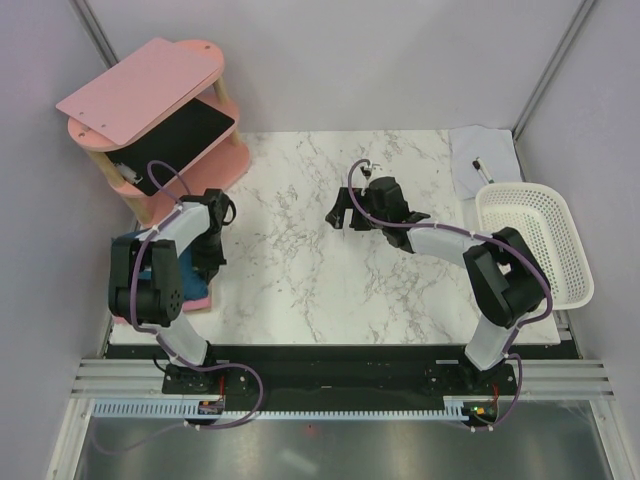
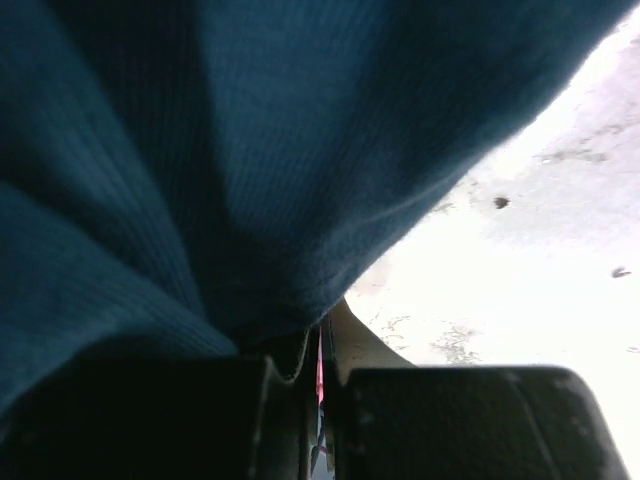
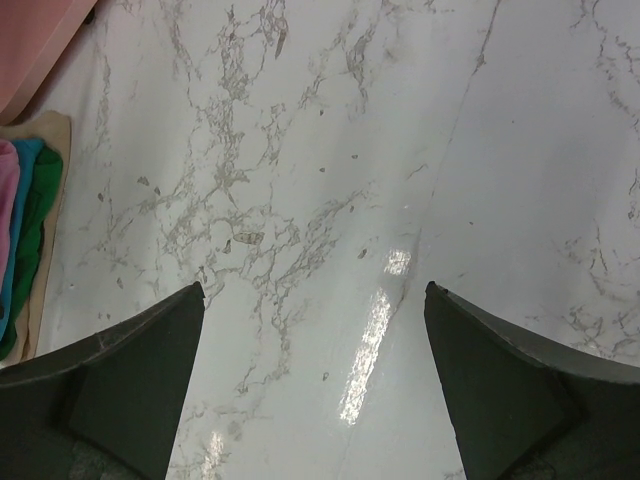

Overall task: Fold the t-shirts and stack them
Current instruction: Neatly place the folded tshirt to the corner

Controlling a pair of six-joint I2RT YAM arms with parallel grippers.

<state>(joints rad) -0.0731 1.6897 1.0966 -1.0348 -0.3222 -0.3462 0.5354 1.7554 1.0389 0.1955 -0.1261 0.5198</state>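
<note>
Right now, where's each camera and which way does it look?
Top external: above and behind, looking down on the marble table; left arm and right arm show.
Left wrist: on the left arm, against the teal t-shirt; left tool shut on it.
Right wrist: on the right arm, facing down at marble; open right tool at bottom.
Shared: all see marble.

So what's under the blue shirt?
A bit of pink t-shirt peeks out beneath the blue t-shirt. The left arm covers most of that pile, so anything else underneath is hidden.

The t-shirt point(image 2: 200, 150) is dark teal, the table point(image 1: 300, 260) white marble veined grey.
</note>
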